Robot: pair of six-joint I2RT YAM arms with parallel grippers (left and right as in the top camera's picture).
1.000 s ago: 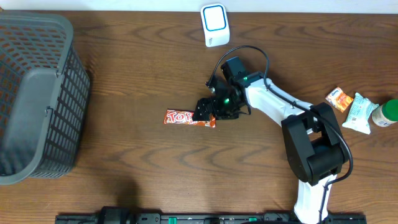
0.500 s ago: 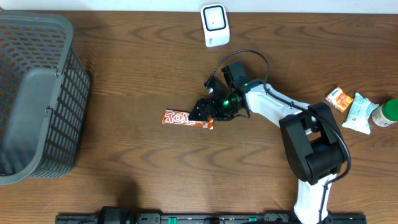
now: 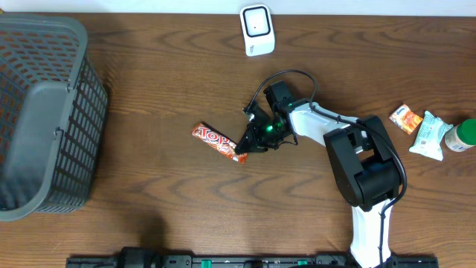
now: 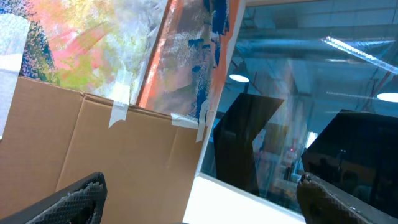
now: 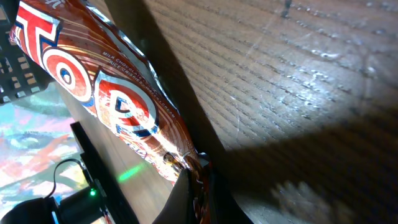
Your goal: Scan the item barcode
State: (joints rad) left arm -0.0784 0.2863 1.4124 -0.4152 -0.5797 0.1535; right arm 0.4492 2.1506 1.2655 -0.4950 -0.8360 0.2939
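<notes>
Mock shop checkout: basket (image 3: 44, 112), barcode scanner (image 3: 256, 30), snacks (image 3: 405, 119) on table (image 3: 163, 74).

The right arm (image 3: 327, 126) reaches leftward, right fingers (image 5: 179, 204) pinched together; the left fingers (image 4: 78, 198) stand wide apart.

I read "TOP" in big white letters on the shiny red-orange candy bar wrapper (image 3: 217, 141). In the right wrist view, small white print beside them begins "MILK CHOCOLATE".

White right arm (image 3: 321, 123), black joints, black gripper (image 3: 245, 146), black cable (image 3: 288, 74), green light (image 3: 267, 127)
</notes>
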